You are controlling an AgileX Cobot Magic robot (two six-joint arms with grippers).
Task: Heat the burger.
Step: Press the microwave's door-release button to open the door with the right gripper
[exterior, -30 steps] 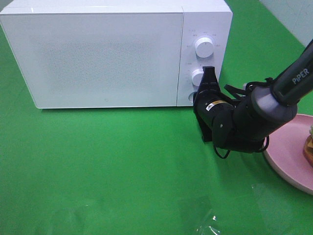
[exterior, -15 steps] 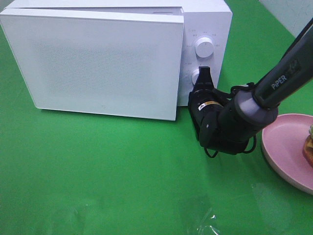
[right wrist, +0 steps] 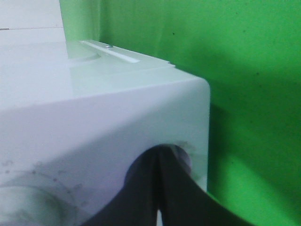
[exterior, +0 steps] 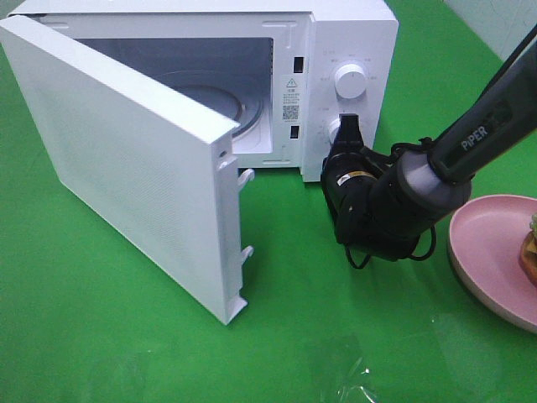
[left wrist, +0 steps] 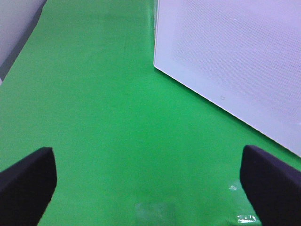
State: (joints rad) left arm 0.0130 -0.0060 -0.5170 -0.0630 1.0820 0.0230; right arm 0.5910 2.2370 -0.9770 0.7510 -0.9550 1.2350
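Microwave door (exterior: 126, 168) stands open; right tool (exterior: 348, 128) closed, tips at control panel (exterior: 348, 59); left tool (left wrist: 150, 181) open above green tabletop (left wrist: 94, 94).

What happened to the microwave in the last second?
The microwave door swung out wide, showing the inside. The right gripper stayed shut, its tip at the control panel. Nothing was grabbed or dropped. The burger still sits on the pink plate, and the left gripper stayed open and empty.
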